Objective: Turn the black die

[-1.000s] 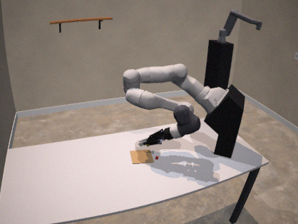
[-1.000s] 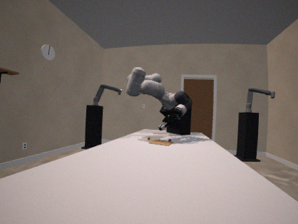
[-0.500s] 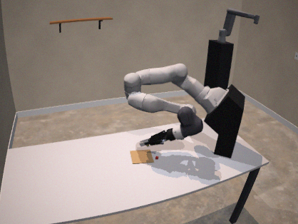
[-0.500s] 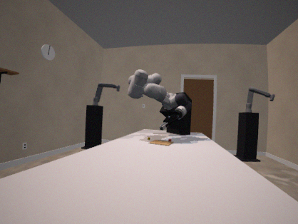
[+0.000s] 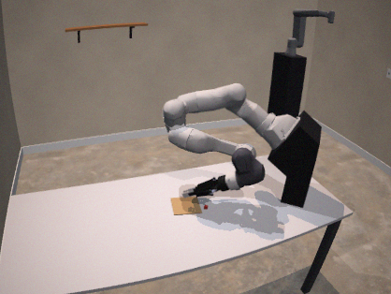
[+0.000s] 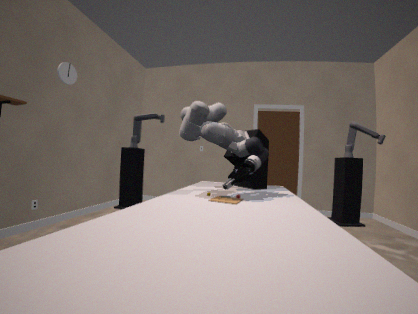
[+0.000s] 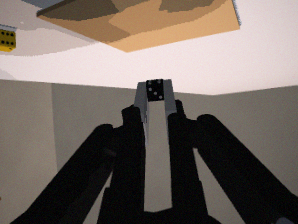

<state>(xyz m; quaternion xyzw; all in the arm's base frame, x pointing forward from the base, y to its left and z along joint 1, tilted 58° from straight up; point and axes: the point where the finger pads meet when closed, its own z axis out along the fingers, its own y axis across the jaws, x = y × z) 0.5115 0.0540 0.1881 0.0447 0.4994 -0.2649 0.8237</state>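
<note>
The tool (image 7: 155,107) is closed on the black die (image 7: 154,89), which sits pinched between the two grey pads (image 7: 141,102) at their very ends, clear of the counter (image 5: 94,225) and carried low, near the far edge of the tan mat (image 5: 185,205). From the wrist view the die's exposed face shows several white pips (too small to count with confidence), so which number points up cannot be told. The mat lies flat, with a red die (image 5: 206,206) just off its right edge and a yellow die (image 7: 6,40) on the bare counter well apart from it. The black die looks like a small, rigid cube with flat, smooth faces: light enough to carry easily, stiff enough not to deform, but liable to slip or twist if the pads bear near an edge and not squarely on two opposite faces. The sound hold is the present one, flat pad against flat face, centred. Being so small, it will probably tumble if dropped from height, so it wants setting down close to the mat's middle before release.
</note>
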